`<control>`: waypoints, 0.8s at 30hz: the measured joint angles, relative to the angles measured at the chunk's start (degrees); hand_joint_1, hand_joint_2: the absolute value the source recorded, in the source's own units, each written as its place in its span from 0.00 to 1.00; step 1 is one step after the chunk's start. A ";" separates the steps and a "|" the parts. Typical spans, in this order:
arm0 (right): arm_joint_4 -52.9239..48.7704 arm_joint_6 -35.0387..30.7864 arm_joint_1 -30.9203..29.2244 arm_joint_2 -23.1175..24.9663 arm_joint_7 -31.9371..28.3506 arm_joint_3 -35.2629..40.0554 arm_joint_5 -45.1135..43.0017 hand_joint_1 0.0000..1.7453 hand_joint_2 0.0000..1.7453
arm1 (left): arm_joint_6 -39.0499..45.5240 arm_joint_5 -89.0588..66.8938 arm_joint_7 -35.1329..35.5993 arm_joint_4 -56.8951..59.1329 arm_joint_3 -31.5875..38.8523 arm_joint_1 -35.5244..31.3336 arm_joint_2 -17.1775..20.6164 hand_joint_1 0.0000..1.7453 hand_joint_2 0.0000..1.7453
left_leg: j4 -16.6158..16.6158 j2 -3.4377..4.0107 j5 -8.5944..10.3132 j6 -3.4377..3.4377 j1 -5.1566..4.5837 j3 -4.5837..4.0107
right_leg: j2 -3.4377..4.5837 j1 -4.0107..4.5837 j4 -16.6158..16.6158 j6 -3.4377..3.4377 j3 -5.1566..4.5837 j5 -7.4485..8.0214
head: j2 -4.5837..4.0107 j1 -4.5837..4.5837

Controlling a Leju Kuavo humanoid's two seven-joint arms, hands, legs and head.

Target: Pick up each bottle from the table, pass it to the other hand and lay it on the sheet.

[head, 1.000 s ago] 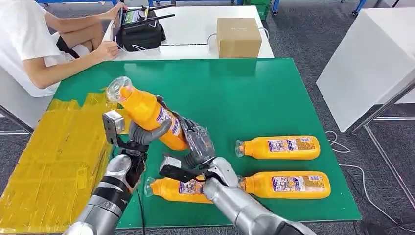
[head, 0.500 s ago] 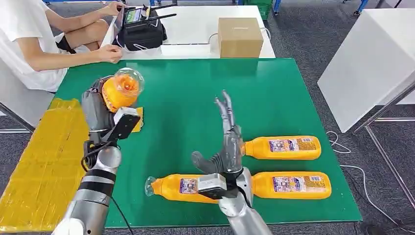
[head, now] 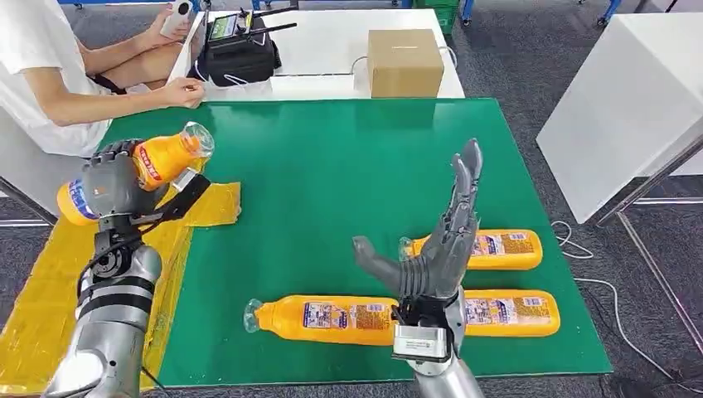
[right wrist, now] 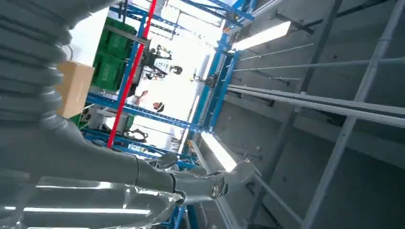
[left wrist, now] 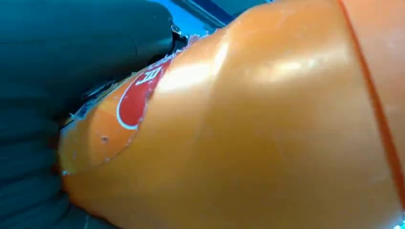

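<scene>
While gripped: the left hand (head: 112,186) wraps its dark fingers around an orange bottle (head: 137,170), held in the air at about 9 o'clock of the head view, over the near left edge of the green table (head: 332,166) and the yellow sheet (head: 50,307).
Held bottle's lie: tilted, clear cap end up toward 1 o'clock, base down toward 8 o'clock; the fingers cross its middle label.
Left wrist close-up: the bottle's orange body (left wrist: 267,124) sits against the dark fingers (left wrist: 57,62), with a red-and-white label patch at the finger edge.
Right hand (head: 439,249): raised over the table at about 5 o'clock, fingers straight and spread wide, pointing toward 12 o'clock, thumb out toward 9 o'clock, holding nothing.
Bottles lying on the table: one (head: 319,319) at 6 o'clock with its cap toward 9 o'clock; one (head: 506,247) at 4 o'clock behind the right hand; one (head: 514,311) nearer, just beside the first and partly hidden by the right wrist.
Sheet: yellow, wrinkled, covering the table's left side from 7 to 9 o'clock.
Beyond the table: a person (head: 50,75) sits at 11 o'clock by a white table (head: 323,50) bearing a black bag (head: 236,54) and a cardboard box (head: 404,62).
</scene>
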 measured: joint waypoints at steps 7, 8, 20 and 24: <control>-0.83 -0.42 -0.02 -0.79 0.00 0.31 -0.37 0.00 1.00 | 0.02 0.00 5.43 4.29 -2.61 -0.67 2.68 1.00 1.00 | 0.00 0.03 0.00 0.00 -0.02 -0.01 | 0.01 -0.02 -0.01 0.00 0.00 0.00 | 0.00 0.02; -0.98 -0.48 -0.03 -0.92 0.02 0.41 -0.42 0.00 1.00 | 0.02 0.00 6.84 5.63 -3.74 -0.78 3.53 1.00 1.00 | 0.00 0.05 -0.01 0.00 -0.02 -0.01 | 0.01 -0.02 -0.01 0.00 0.00 0.00 | 0.00 0.00; -2.15 5.99 -4.21 -4.35 5.07 1.09 -4.02 0.00 1.00 | 0.07 4.98 1.84 22.91 -5.22 -1.00 8.07 1.00 1.00 | 0.00 0.01 0.01 -0.01 -0.01 -0.01 | 0.01 -0.01 0.05 0.00 -0.01 0.00 | 0.00 0.06; -1.33 7.15 -5.42 -4.96 5.31 0.98 -4.74 0.00 1.00 | 0.09 3.71 1.88 25.14 -5.20 -0.89 8.03 1.00 1.00 | 0.00 0.00 0.01 -0.01 -0.03 -0.02 | 0.00 -0.03 0.04 0.00 -0.02 0.00 | 0.00 0.02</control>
